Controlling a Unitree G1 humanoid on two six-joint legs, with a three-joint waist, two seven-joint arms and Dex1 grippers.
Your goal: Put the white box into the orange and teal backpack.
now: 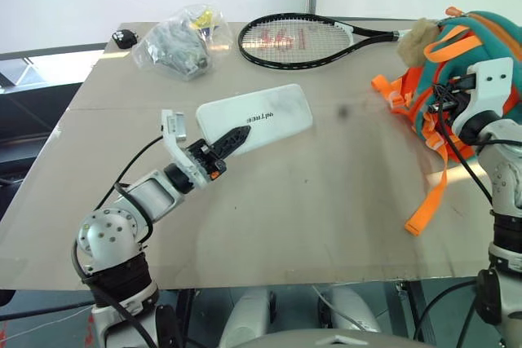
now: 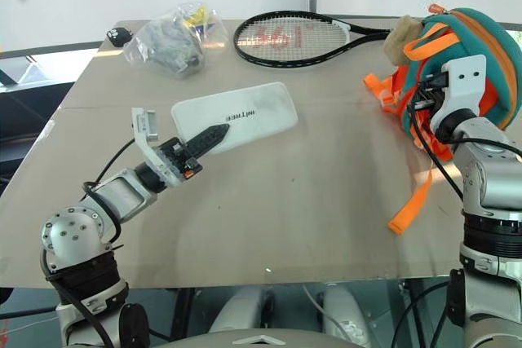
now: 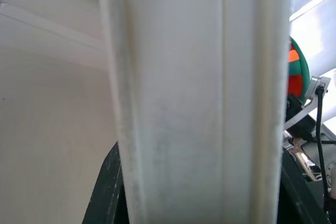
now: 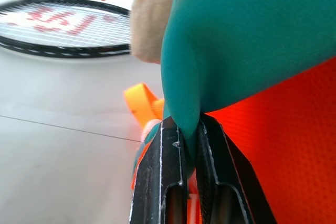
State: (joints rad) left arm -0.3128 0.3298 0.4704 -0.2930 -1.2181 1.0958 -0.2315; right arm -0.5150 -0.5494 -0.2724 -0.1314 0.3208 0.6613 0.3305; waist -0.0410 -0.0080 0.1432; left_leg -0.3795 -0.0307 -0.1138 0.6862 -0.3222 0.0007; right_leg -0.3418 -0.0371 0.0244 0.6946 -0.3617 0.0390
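the left gripper [image 1: 232, 139] is clamping the near end of the white box [image 1: 261, 116] and holding it over the table [image 1: 326, 201], while on the far right edge the right gripper [image 4: 188, 145] is pinching a fold of teal fabric on the orange and teal backpack [image 1: 481, 46]. box and bag are sitting well apart, with a tennis racket [image 1: 302, 41] and a clear bag of small items [image 1: 179, 42] lying beyond them. the risk from here: the long box is being held by one end, so it may be twisting or slipping out, and the pinched fabric may be failing to open the bag wide enough.
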